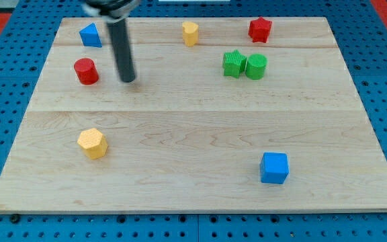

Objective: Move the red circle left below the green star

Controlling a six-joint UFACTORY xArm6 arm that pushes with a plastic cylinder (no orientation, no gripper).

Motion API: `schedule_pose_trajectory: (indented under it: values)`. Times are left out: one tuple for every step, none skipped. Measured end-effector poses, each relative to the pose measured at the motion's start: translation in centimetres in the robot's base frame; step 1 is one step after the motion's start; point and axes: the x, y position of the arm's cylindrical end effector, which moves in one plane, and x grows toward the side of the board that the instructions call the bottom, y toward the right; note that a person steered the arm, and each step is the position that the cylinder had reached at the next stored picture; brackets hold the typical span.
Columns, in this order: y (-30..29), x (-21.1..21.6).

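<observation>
No claw shows, so its state cannot be told; the tip (pixel 128 79), right of the red circle (pixel 85 70), could shove it toward the surface's (pixel 193 134) left edge, away from the green star (pixel 233 64).

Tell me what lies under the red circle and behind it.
The red circle rests on the wooden board; the spot beneath it is covered. Toward the view's top sits a blue block. My tip stands at its right.

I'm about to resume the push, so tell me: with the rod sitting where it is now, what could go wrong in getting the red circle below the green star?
1. My tip stands right of the red round block, so pushing from here would drive it leftward, away from the green star-shaped block.
2. The green round block touches the star; an overshoot could knock both.
3. The red block lies near the wooden board's left edge.
</observation>
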Motion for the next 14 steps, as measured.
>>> schedule_pose_trajectory:
  values:
    - [-11.1,1.1]
    - [-15.2,1.5]
    - [-14.1,0.8]
    - [-5.9,-2.3]
    - [0.1,-2.7]
    - [7.6,-2.3]
    - [11.5,-2.3]
    - [6.1,1.7]
    - [-4.3,2.1]
    - [-7.3,-1.4]
    - [-5.1,-6.1]
    - [5.6,-7.6]
    - [12.9,-5.2]
    - [14.3,-3.1]
